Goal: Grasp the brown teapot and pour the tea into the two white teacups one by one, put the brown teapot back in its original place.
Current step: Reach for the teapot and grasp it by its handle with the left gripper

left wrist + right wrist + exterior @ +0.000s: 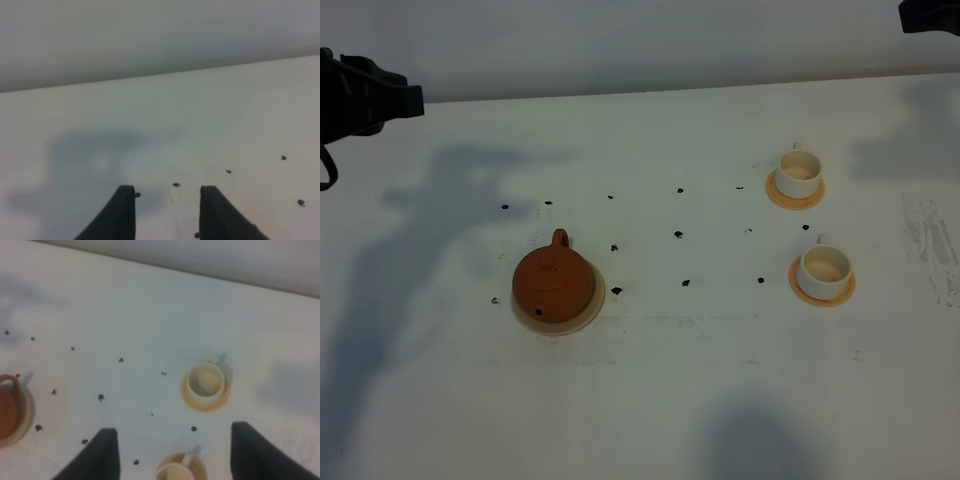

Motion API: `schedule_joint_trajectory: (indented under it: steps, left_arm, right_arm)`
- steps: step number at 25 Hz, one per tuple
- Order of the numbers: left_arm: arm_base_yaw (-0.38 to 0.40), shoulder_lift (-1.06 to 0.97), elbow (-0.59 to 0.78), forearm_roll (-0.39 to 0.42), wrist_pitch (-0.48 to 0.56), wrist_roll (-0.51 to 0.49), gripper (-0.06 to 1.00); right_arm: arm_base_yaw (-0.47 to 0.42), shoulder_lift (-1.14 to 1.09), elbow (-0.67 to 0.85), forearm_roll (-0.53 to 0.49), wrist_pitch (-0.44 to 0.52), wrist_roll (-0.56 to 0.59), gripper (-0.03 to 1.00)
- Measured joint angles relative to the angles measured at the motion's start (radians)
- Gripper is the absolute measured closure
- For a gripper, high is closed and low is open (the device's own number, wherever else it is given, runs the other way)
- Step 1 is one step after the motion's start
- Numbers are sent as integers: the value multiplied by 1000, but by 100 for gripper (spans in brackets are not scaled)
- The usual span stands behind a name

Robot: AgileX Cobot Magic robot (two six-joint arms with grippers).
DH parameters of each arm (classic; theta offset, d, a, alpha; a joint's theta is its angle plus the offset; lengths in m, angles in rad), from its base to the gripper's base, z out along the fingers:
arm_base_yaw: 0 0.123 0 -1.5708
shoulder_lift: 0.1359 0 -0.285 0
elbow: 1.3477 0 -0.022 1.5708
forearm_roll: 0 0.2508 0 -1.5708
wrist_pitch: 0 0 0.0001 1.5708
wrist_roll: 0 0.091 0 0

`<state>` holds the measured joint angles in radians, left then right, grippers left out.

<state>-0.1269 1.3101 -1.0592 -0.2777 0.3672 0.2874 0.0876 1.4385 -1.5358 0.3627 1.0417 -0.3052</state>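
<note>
Several black specks (678, 234) on table (720, 400), between teapot (553, 285) and teacups (798, 172)

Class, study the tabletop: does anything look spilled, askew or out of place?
Small dark specks lie scattered over the white table between the brown teapot and the two white teacups; what they are cannot be told. Faint grey scuffs mark the table's right side. Teapot and cups stand upright.

High overview, raised wrist views; teacups (799, 173) shared with right wrist.
</note>
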Motion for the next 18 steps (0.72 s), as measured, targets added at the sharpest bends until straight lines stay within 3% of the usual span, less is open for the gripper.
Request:
schedule_joint_trajectory:
  steps: [6, 18]
  left_arm:
    - [0, 0, 0, 0, 18, 0, 64]
    - [0, 108, 0, 0, 74, -9, 64]
  right_arm:
    - [0, -91, 21, -12, 43, 19, 49]
    - [0, -353, 22, -149, 172, 147, 49]
